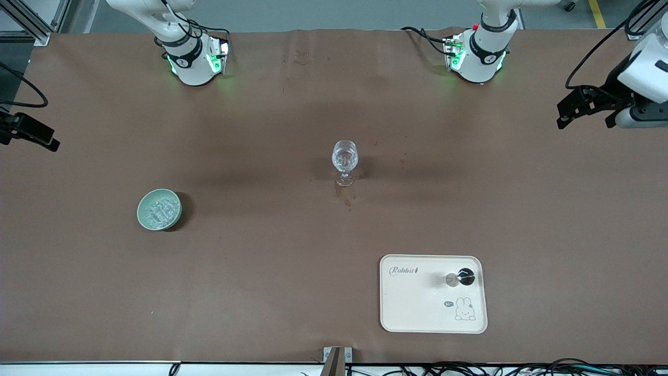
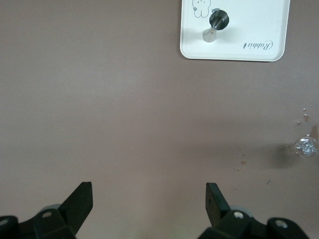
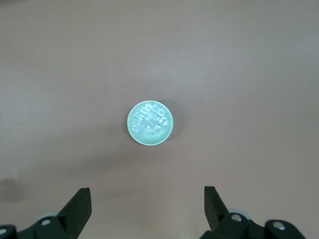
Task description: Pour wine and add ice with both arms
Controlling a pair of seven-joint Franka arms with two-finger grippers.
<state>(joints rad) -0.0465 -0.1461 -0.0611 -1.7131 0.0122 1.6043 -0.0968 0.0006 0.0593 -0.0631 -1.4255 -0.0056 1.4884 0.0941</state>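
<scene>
Silvery jigger [image 1: 457, 278] stood on tray [image 1: 417, 313], ice [image 1: 158, 210] in green bowl [image 1: 142, 215] – left tool [image 2: 149, 199] and right tool [image 3: 148, 199] waited over bench [image 1: 261, 287], fingers apart.

I am seeing even, fairly soft overhead light spreading across the brown table cover [image 1: 261, 292], with faint broad bands of shadow crossing its middle and a small dark shadow sitting beside the pale green bowl [image 1: 159, 209] and another beside the stemmed glass [image 1: 345, 162]. The white tray [image 1: 417, 313] is showing bright but not blown out, green status lights are glowing at both arm bases, and the ice [image 3: 150, 121] is giving off whitish glints. Both wrist views are looking slightly soft, and the left gripper's fingers [image 2: 79, 201] and right gripper's fingers [image 3: 79, 206] are reading as plain black shapes.
</scene>
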